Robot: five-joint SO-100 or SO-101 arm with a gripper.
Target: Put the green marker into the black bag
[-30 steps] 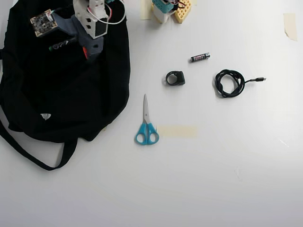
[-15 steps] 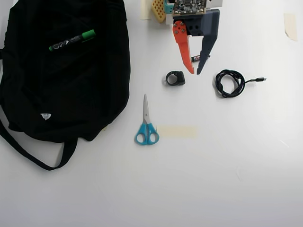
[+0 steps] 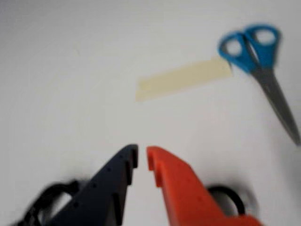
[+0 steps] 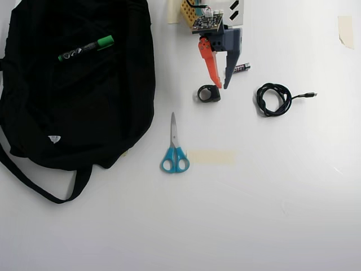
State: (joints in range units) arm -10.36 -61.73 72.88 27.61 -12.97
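Observation:
The green marker [image 4: 84, 49], black-barrelled with a green cap, lies on top of the black bag [image 4: 79, 113] at the upper left of the overhead view, resting on the fabric. It is out of the wrist view. My gripper [image 4: 221, 87] hangs over the white table at top centre, well to the right of the bag. In the wrist view the gripper [image 3: 142, 157] shows its dark blue and orange fingers with tips almost together and nothing between them.
Blue-handled scissors [image 4: 174, 152] [image 3: 263, 61] and a strip of tape [image 4: 211, 157] [image 3: 183, 79] lie mid-table. A black ring [image 4: 209, 94] sits just left of my fingertips, a small battery [image 4: 242, 68] and a coiled black cable [image 4: 273, 99] to the right.

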